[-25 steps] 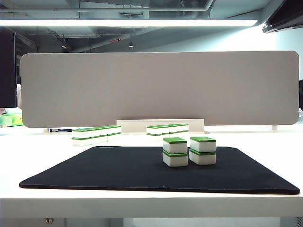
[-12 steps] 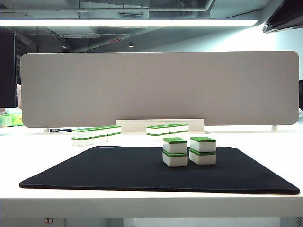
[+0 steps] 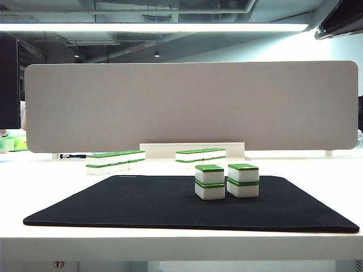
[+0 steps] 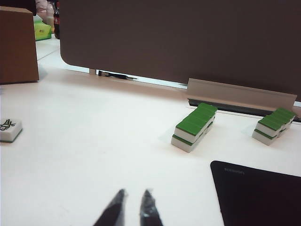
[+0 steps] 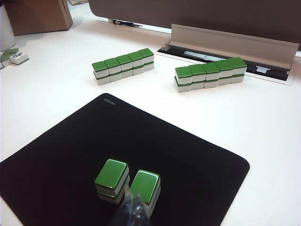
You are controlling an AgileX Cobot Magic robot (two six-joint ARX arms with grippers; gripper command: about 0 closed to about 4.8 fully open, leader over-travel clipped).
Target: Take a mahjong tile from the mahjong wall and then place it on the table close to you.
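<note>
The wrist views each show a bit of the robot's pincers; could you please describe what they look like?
Only the tips show. The left pincer ends in two slim, dark, tapering fingers with a faint glossy sheen, like wrapped film. The right pincer appears as one dark grey, shiny, crinkled tip. No cables, markings or arm links are visible, and the exterior view shows only the end of the right arm.

The mahjong wall [image 5: 123,65] is two straight two-high rows of small white tiles with green tops, each five stacks long, standing upright on the bare white table [image 5: 56,94] just beyond the far edge of the black mat [image 5: 70,155]. The table is wide and flat, and the mat covers its near middle.
</note>
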